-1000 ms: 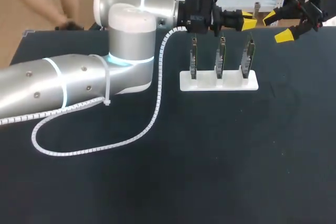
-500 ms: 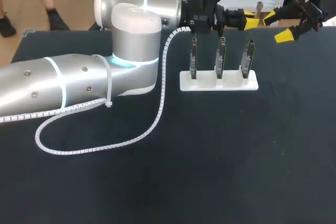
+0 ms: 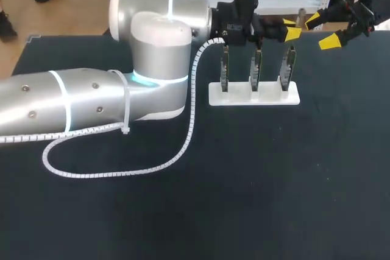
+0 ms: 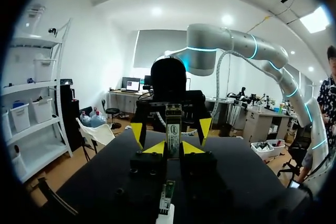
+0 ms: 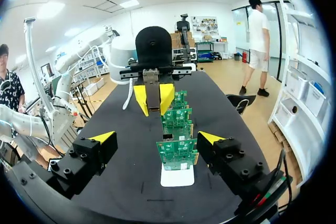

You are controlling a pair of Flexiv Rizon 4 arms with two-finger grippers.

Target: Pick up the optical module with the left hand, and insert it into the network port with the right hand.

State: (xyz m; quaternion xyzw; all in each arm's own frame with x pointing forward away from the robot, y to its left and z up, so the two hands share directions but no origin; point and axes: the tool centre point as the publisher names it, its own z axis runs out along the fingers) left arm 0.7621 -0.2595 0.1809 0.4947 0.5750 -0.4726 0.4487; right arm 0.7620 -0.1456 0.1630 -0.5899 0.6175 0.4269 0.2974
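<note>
Left arm, elbow swung slightly rightward: left gripper [image 3: 289,28], upper middle of the head view, pinches the optical module [image 4: 173,124] (seemingly offered for handover) toward the spread-fingered right gripper [image 3: 323,30], above the circuit boards [image 3: 256,65].

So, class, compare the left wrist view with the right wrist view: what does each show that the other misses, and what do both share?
Only the left wrist view shows the optical module close up along its labelled face, clamped in the left gripper. Only the right wrist view shows all three circuit boards in a row on the white stand. Both show the open right gripper facing the left gripper, module held, over the black table.
</note>
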